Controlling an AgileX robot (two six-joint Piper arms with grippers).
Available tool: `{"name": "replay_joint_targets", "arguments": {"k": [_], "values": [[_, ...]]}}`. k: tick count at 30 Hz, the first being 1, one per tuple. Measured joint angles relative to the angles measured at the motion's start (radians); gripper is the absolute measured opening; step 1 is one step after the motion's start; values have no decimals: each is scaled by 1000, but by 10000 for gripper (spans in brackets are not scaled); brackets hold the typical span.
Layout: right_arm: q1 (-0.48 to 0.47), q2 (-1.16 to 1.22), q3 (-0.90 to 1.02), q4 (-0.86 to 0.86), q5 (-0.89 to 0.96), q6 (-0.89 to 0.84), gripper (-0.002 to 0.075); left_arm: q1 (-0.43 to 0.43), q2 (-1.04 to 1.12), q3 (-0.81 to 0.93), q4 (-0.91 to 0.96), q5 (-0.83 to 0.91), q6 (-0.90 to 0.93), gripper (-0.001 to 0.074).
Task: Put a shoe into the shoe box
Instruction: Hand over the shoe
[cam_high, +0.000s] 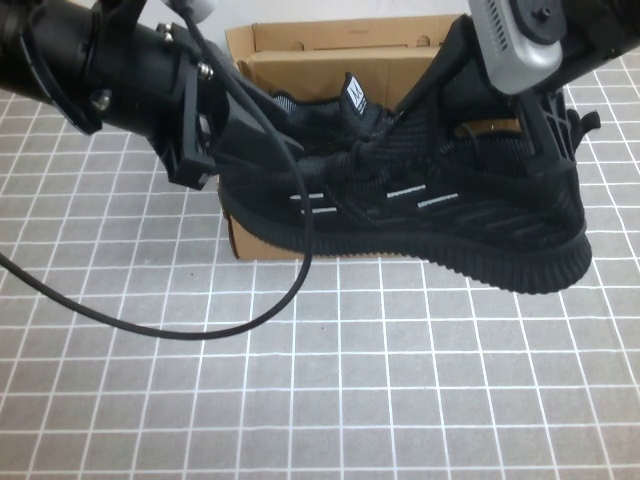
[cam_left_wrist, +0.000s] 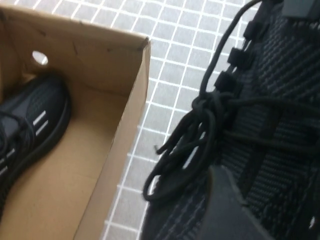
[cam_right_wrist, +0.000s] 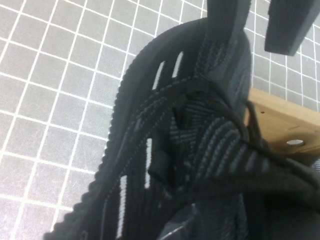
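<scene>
Grey gridded mat (cam_high: 330, 400). The right gripper (cam_high: 500, 135) clamps the shoe (cam_high: 420, 215) at its heel collar and the left gripper (cam_high: 262, 150) pinches its toe end, both holding it aloft just before the shoe box (cam_high: 330, 60). Light, soft knit flexes; the firm collar seems the best hold.

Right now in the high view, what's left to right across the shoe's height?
Left arm's tool, at the shoe's toe end → shoe, held up in front of the shoe box → right arm's tool, at the shoe's heel end.
</scene>
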Motion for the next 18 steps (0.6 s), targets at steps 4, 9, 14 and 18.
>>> {"name": "replay_joint_targets", "arguments": {"k": [4, 9, 14, 18], "values": [[0, 4, 0, 9, 0, -4, -6, 0, 0, 0, -17, 0, 35, 335], [0, 18, 0, 20, 0, -6, -6, -34, 1, 0, -21, 0, 71, 452], [0, 18, -1, 29, 0, -6, -6, -97, 4, 0, -28, 2, 105, 561], [0, 18, -1, 29, 0, -6, -6, -120, 8, 0, -32, 2, 124, 577]]}}
